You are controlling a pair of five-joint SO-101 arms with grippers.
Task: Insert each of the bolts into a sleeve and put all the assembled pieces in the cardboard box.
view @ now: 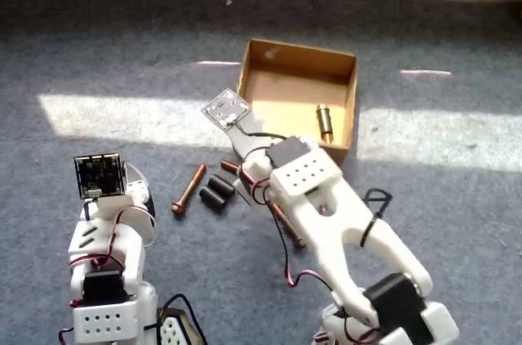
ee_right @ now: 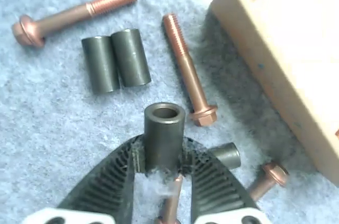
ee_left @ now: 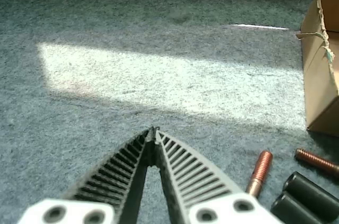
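**Step in hand:** sleeve-to-bolt assembly. The right gripper (ee_right: 161,152) is clamped on one sleeve (ee_right: 164,126), gripping its lower half with the open bore facing away from the wrist. In the high view this gripper sits at frame centre, just below and left of the cardboard box (view: 352,100). One assembled piece (view: 325,123) already lies in the right half of the box.

The left gripper (ee_left: 152,135) is fully closed with nothing between its fingers. It hangs at the lower left of the high view, well apart from the parts.

**Next move, as judged:** a bolt must be brought in line with the bore of the held sleeve. The long bolt (view: 189,188) at centre-left lies nearest the left arm. The left gripper would have to open before taking it.

**Obstructions:**
- Two loose sleeves (view: 216,192) lie side by side, touching, just right of that bolt.
- A second bolt (view: 229,167) lies just above them, near the right gripper.
- The right arm crosses over a third bolt (view: 287,227).
- A further sleeve (ee_right: 228,155) lies beside the right gripper.

All parts rest on grey carpet (view: 98,51).
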